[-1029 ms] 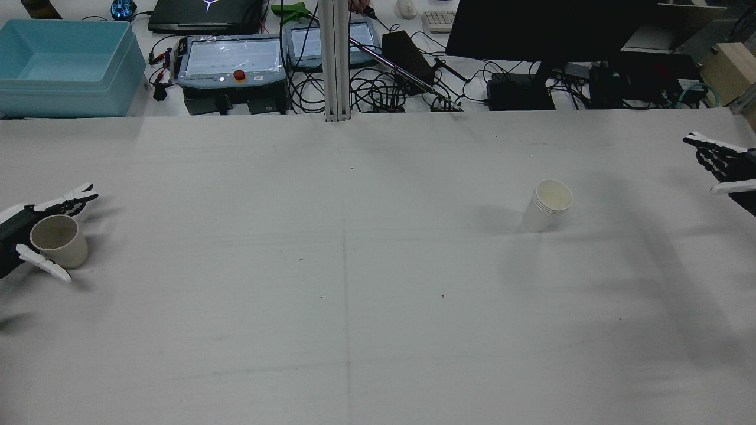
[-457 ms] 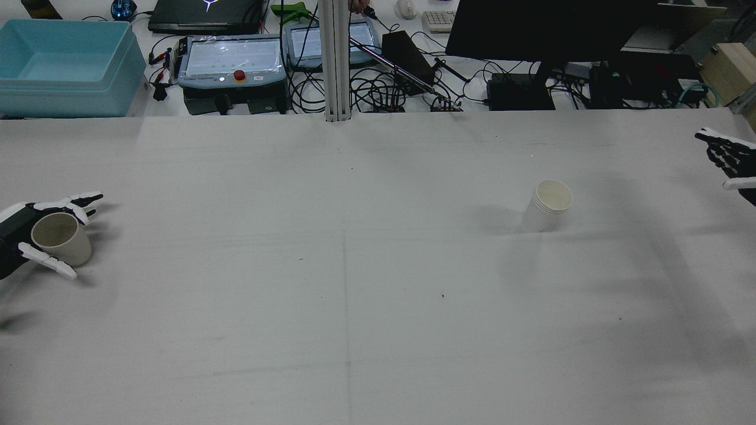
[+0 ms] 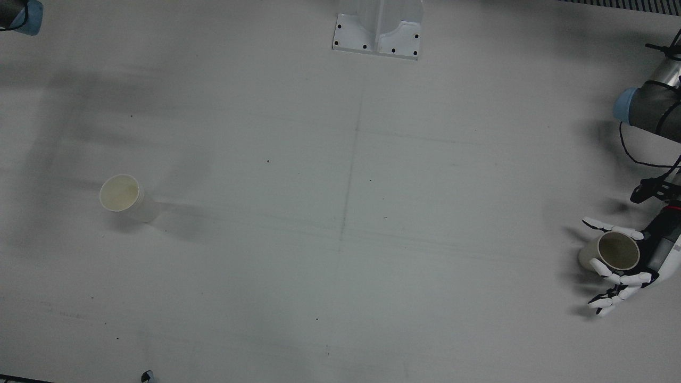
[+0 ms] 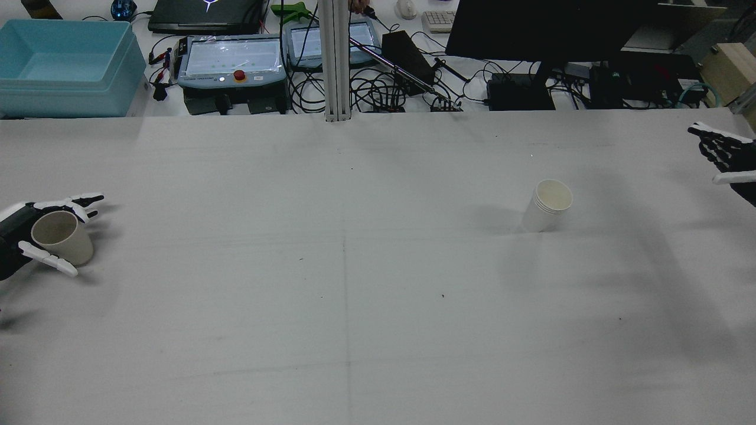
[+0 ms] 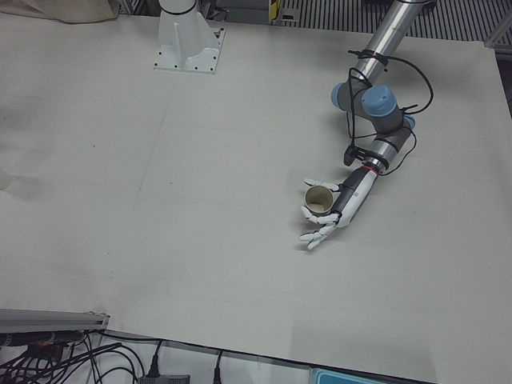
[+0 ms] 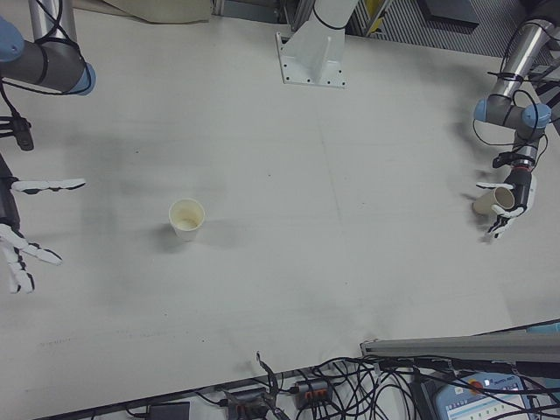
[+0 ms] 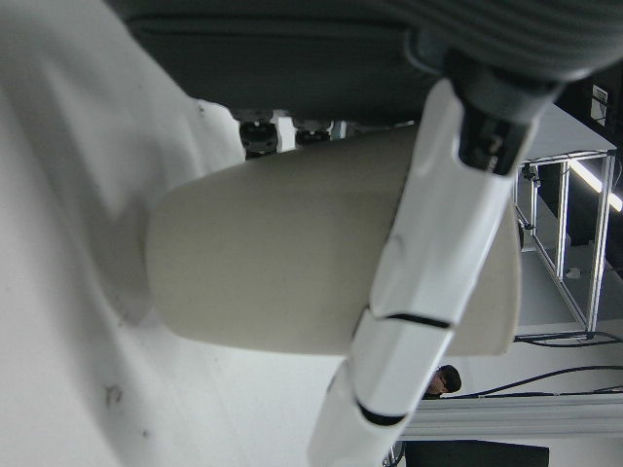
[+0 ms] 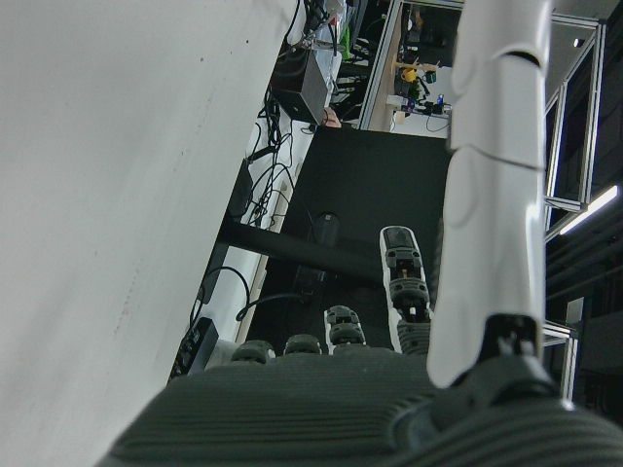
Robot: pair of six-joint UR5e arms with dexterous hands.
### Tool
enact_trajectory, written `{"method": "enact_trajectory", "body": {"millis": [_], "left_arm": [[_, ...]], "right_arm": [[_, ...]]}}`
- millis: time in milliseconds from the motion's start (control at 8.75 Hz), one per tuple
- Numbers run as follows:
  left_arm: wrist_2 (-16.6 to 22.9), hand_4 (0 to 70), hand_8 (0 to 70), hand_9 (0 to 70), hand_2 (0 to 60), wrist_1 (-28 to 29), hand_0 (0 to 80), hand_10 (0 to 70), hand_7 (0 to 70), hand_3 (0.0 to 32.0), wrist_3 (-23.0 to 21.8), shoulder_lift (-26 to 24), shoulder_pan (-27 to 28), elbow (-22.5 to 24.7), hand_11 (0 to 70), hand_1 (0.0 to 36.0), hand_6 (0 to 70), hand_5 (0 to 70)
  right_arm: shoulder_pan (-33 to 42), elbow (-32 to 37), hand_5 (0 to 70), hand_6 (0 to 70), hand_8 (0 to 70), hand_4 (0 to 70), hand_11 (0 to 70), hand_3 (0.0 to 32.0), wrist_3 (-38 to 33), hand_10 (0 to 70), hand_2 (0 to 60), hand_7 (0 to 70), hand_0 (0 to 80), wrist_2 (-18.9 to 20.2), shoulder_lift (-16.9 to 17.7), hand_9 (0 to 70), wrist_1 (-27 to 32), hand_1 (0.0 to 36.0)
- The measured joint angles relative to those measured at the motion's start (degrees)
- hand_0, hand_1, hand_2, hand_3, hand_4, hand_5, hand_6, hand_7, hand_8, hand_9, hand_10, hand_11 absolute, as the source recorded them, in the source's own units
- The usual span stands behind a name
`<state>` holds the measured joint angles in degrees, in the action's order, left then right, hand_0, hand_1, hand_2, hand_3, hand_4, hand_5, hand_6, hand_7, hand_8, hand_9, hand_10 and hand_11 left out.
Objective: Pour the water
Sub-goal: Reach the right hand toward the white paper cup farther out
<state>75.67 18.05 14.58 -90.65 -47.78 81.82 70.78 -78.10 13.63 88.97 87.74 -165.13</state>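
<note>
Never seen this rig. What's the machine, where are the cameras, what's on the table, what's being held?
Two robot arms, each ending in a fingered hand, stand at one white table. One camera looks from behind the arms, three face them from the operators' side, and one rides on each hand. Two cups stand upright and far apart: a beige cup and a white paper cup. The left hand has its fingers curled around the beige cup, which sits on the table; whether the grip is firm is unclear. The right hand hovers open and empty, well off to the side of the paper cup.
</note>
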Motion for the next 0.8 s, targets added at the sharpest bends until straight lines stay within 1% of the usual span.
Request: {"method": "enact_trajectory", "body": {"millis": [114, 229, 343, 571, 686, 800], "left_arm": [[-0.03, 70.0, 9.4, 10.6, 60.0, -0.29, 80.0, 9.1, 19.1, 0.0, -0.63, -0.18, -0.01, 0.04, 16.3, 36.0, 18.3, 70.0], [-0.06, 70.0, 9.4, 10.6, 60.0, -0.4, 80.0, 9.2, 18.7, 0.0, -0.94, -0.22, -0.03, 0.04, 16.4, 36.0, 17.8, 70.0], [-0.1, 70.0, 9.4, 10.6, 60.0, -0.39, 80.0, 9.3, 18.4, 0.0, -1.06, -0.22, -0.03, -0.08, 16.5, 36.0, 17.4, 70.0], [-0.22, 70.0, 9.2, 10.5, 60.0, -0.29, 80.0, 9.4, 18.0, 0.0, -1.12, -0.21, -0.09, -0.34, 16.6, 36.0, 16.5, 70.0], [-0.62, 70.0, 9.2, 10.4, 60.0, -0.24, 80.0, 9.3, 18.0, 0.0, -1.13, -0.18, -0.08, -0.4, 16.6, 36.0, 16.6, 70.0], [-1.02, 70.0, 9.1, 10.4, 60.0, -0.16, 80.0, 9.3, 17.8, 0.0, -1.13, -0.08, -0.09, -0.41, 16.6, 36.0, 16.4, 70.0]], "right_arm": [[-2.05, -1.29, 9.9, 4.5, 0.0, 12.8, 0.0, 0.0, 2.58, 0.0, 0.0, 8.4, 73.0, -0.04, -1.79, 0.2, -2.46, 24.2], [-3.59, -3.19, 9.0, 3.1, 0.0, 10.0, 0.0, 0.0, 5.44, 0.0, 0.0, 7.2, 69.0, -0.11, -2.84, 0.0, -5.09, 23.3], [-4.34, -4.36, 8.5, 2.1, 0.0, 8.7, 0.0, 0.0, 7.19, 0.0, 0.0, 6.4, 67.9, -0.13, -2.99, 0.0, -6.64, 23.2], [-6.05, -4.78, 7.4, 1.0, 0.0, 7.3, 0.0, 0.0, 8.78, 0.0, 0.0, 5.2, 65.9, -0.18, -1.83, 0.0, -7.68, 22.4], [-7.86, -4.38, 7.3, 0.2, 0.0, 6.7, 0.0, 0.0, 9.58, 0.0, 0.0, 4.6, 66.6, -0.75, -1.54, 0.0, -7.64, 22.3], [-10.37, -4.04, 7.2, 0.1, 0.0, 6.6, 0.0, 0.0, 10.07, 0.0, 0.0, 4.5, 66.6, -2.66, -1.41, 0.0, -7.47, 22.3]]}}
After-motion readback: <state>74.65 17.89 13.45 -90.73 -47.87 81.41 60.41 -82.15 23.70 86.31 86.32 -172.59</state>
